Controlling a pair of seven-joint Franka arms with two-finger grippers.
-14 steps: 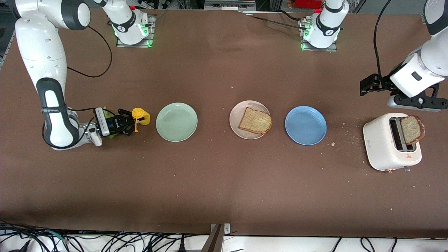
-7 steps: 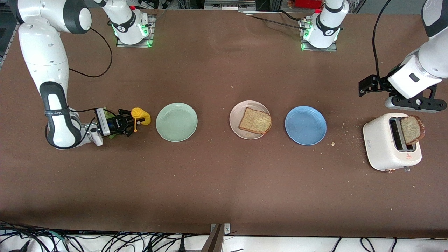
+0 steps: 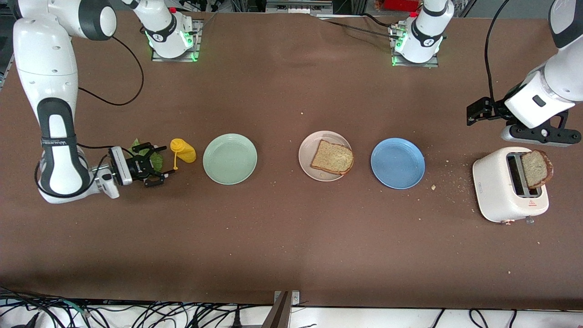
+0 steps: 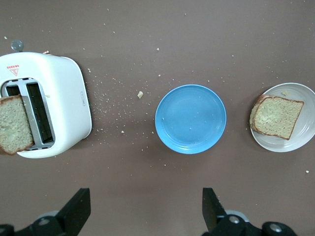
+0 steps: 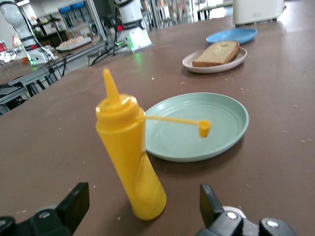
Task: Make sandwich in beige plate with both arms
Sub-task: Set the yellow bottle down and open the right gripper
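Note:
The beige plate (image 3: pixel 309 159) lies mid-table with one brown bread slice (image 3: pixel 332 157) on it; both also show in the left wrist view, plate (image 4: pixel 301 140) and slice (image 4: pixel 275 116). A second slice (image 3: pixel 536 168) stands in the white toaster (image 3: pixel 501 191). A green lettuce leaf (image 3: pixel 156 159) lies on the table under my right gripper (image 3: pixel 161 163). That gripper is open and holds nothing, just clear of an upright yellow squeeze bottle (image 5: pixel 130 152). My left gripper (image 4: pixel 145 196) hangs open and empty over the table beside the toaster (image 4: pixel 64 98).
A mint-green plate (image 3: pixel 230 158) lies between the yellow bottle (image 3: pixel 183 150) and the beige plate. A blue plate (image 3: pixel 397 163) lies between the beige plate and the toaster. Crumbs are scattered round the toaster.
My right gripper has opened, let go of the yellow bottle and drawn back toward the right arm's end. The bottle stays standing. The left arm has hardly moved.

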